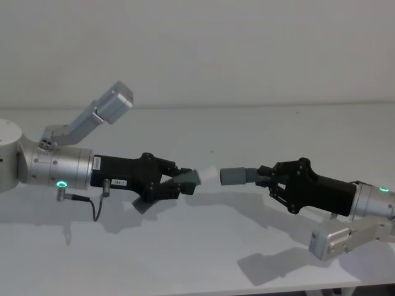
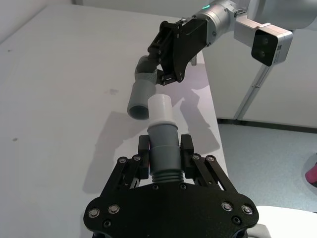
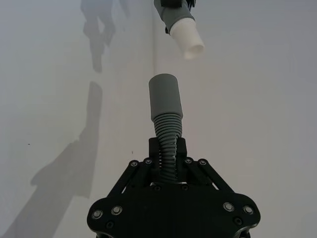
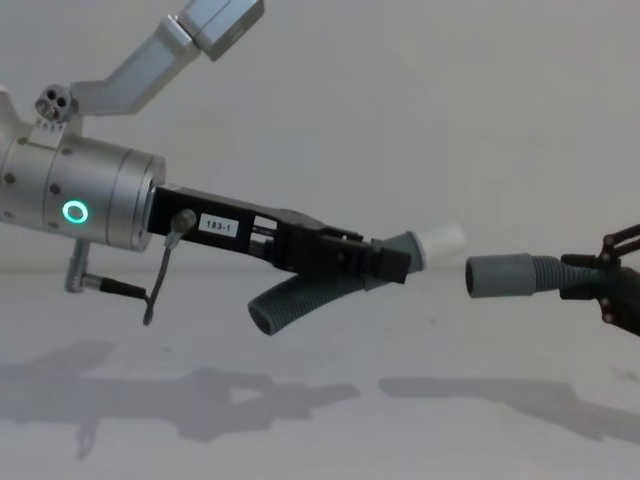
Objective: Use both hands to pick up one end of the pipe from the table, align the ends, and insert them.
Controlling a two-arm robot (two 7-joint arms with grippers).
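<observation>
White matte surface (image 1: 185, 259) lies under everything, carrying the shadows of the two arms, and both pipe pieces are held up clear of it. The left claw (image 1: 188, 182) reaches in from the robot's left. Its jaws are pinched on the left pipe piece (image 4: 290, 305) just behind the cuff, and the ribbed tail curves down and back beneath the fingers. The right claw (image 1: 264, 177) comes in from the right, pressed onto the ribs of the right pipe piece (image 3: 167, 130), which juts straight forward from it. Between them the two ends face each other: the wide cuff (image 1: 233, 176) on the right piece and the smaller white tip (image 1: 211, 174) on the left piece. They are near but apart, with a clear gap showing.

Picking up looks done, so I judge the step in hand to be the aligning. It is not finished. In the chest view the white tip points slightly upward and sits a little above the mouth of the cuff. In the right wrist view it stands off the cuff's axis and at an angle. The next move calls for tilting the left piece level and shifting it until both axes run in one line. After that, the gap should close slowly so the tip enters the cuff without catching on its rim.
</observation>
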